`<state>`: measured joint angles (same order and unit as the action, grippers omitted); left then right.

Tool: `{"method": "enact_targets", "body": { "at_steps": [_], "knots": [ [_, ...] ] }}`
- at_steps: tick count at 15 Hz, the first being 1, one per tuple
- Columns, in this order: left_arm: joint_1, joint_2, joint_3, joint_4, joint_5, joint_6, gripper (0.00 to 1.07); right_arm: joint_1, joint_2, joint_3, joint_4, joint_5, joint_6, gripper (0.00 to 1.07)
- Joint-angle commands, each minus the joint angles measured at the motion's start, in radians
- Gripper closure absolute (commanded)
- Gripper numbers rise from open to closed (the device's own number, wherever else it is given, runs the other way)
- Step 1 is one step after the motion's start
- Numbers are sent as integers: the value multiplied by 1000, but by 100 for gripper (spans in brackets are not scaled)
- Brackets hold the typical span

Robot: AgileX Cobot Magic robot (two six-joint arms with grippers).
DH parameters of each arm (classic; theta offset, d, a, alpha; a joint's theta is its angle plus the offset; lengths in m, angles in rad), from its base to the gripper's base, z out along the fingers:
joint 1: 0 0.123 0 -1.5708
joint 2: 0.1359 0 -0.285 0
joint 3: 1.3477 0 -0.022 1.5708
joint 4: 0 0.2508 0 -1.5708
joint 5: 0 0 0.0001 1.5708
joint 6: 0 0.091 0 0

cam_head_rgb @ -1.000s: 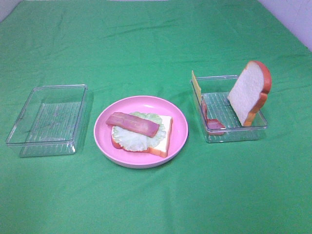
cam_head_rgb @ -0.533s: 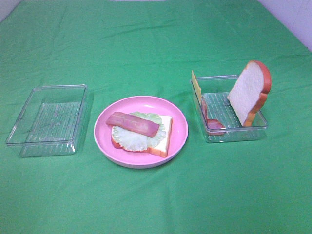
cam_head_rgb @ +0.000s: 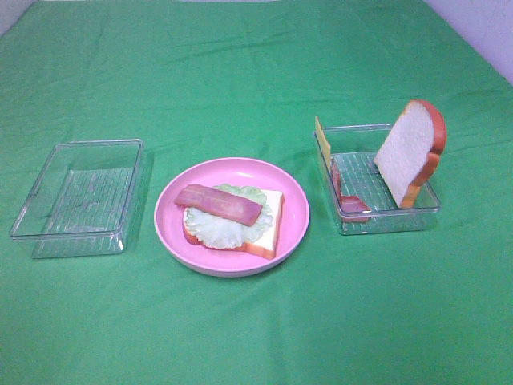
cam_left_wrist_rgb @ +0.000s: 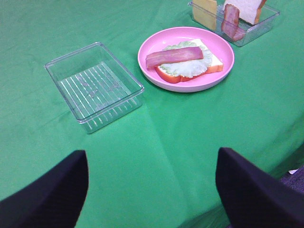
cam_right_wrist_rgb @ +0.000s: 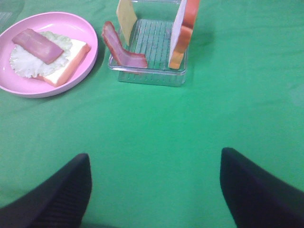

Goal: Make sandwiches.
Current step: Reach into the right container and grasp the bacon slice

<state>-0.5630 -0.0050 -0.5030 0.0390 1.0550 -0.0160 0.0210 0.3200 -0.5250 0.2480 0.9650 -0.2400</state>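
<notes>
A part-built sandwich lies on the pink plate: a bread slice, lettuce and a bacon strip on top. It also shows in the left wrist view and the right wrist view. The right clear tray holds a second bread slice standing on edge, a cheese square and another bacon strip. My left gripper and right gripper are open and empty, both well back from the food. Neither shows in the high view.
An empty clear tray sits left of the plate, also in the left wrist view. Everything rests on a green cloth. The table's edge shows by the left gripper.
</notes>
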Motion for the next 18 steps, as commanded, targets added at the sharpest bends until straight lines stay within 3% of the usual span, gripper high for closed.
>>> {"method": "enact_targets", "body": {
  "at_steps": [1, 3, 5, 12, 18],
  "knots": [
    [-5, -22, 5, -9, -12, -2, 35, -1, 180, -8, 68, -76, 2, 36],
    [-5, -22, 5, -9, -12, -2, 35, -1, 301, -9, 106, -128, 2, 36],
    [-5, -22, 5, -9, -12, -2, 35, -1, 581, -71, 156, -148, -6, 36],
    [-5, -22, 5, -9, -12, -2, 35, 14, 1026, -428, 151, -68, -5, 36],
    [-5, -22, 5, -9, -12, -2, 35, 250, 1300, -710, 53, 15, 159, 38]
  ]
}}
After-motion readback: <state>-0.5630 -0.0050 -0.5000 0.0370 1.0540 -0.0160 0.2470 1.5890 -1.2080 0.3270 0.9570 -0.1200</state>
